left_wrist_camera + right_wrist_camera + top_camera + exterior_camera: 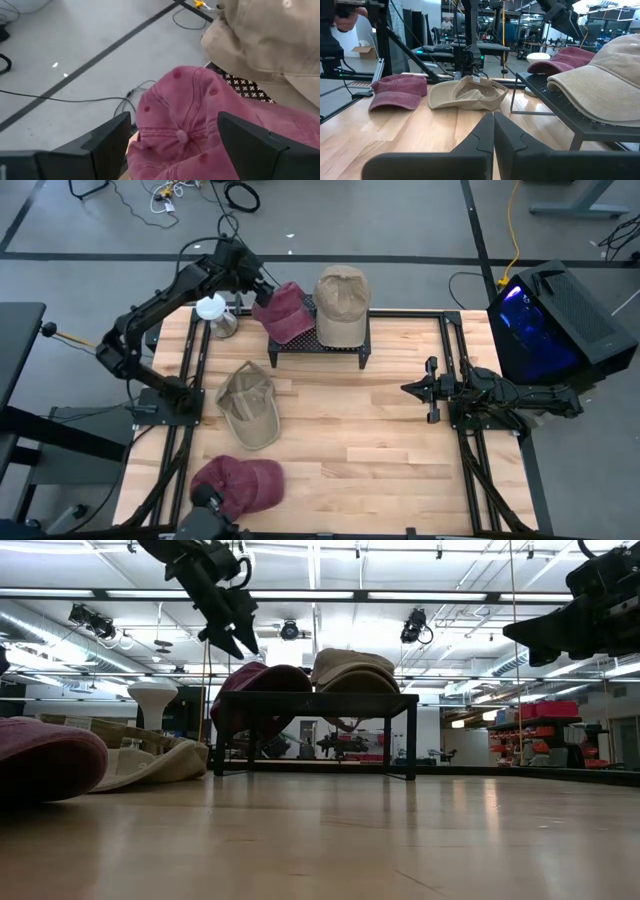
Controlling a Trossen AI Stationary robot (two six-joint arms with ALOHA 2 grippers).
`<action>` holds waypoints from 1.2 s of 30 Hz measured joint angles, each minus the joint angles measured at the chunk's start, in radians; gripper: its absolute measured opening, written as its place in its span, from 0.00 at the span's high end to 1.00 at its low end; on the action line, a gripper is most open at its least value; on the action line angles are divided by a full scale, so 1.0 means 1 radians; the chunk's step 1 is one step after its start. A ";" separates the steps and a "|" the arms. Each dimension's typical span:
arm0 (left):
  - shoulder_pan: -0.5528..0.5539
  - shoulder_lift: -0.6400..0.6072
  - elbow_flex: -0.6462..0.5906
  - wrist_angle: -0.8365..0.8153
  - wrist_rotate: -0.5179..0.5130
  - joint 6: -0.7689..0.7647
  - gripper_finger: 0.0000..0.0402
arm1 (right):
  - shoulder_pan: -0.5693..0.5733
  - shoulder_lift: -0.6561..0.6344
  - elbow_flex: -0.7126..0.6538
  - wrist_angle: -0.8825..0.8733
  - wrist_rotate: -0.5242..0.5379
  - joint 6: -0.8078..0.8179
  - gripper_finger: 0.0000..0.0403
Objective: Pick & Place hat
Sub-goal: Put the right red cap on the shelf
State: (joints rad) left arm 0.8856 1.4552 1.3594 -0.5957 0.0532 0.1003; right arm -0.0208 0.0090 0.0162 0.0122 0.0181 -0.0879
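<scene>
A black mesh stand (318, 345) sits at the table's far middle. A maroon hat (285, 310) lies on the stand's left end and droops over that edge. A tan hat (342, 302) rests beside it on the stand. My left gripper (235, 638) hangs open just above the maroon hat's crown (185, 135), slanting down, a finger (107, 142) off to either side of it without touching. Another tan hat (248, 405) lies upside down on the table, and another maroon hat (245, 483) lies at the near left. My right gripper (408, 388) waits shut at the table's right.
A white lamp-like object (215, 310) stands at the far left beside the stand. A computer case with blue light (550, 320) sits beyond the table's right edge. Black rails (190, 370) run along both sides. Bare wood (360, 430) lies between the stand and the near edge.
</scene>
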 joint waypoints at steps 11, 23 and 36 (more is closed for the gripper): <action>-0.002 0.037 0.012 -0.039 0.109 -0.010 0.24 | 0.000 0.000 0.000 0.000 0.000 0.000 0.97; 0.003 0.075 0.058 -0.107 0.176 -0.016 0.24 | 0.000 0.000 0.000 0.000 0.000 0.000 0.97; -0.032 0.131 0.058 -0.115 0.157 0.001 0.33 | 0.000 0.000 0.000 0.000 0.000 0.000 0.97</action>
State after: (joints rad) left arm 0.8536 1.5865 1.4170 -0.7103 0.2101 0.1016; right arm -0.0208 0.0093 0.0162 0.0123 0.0177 -0.0879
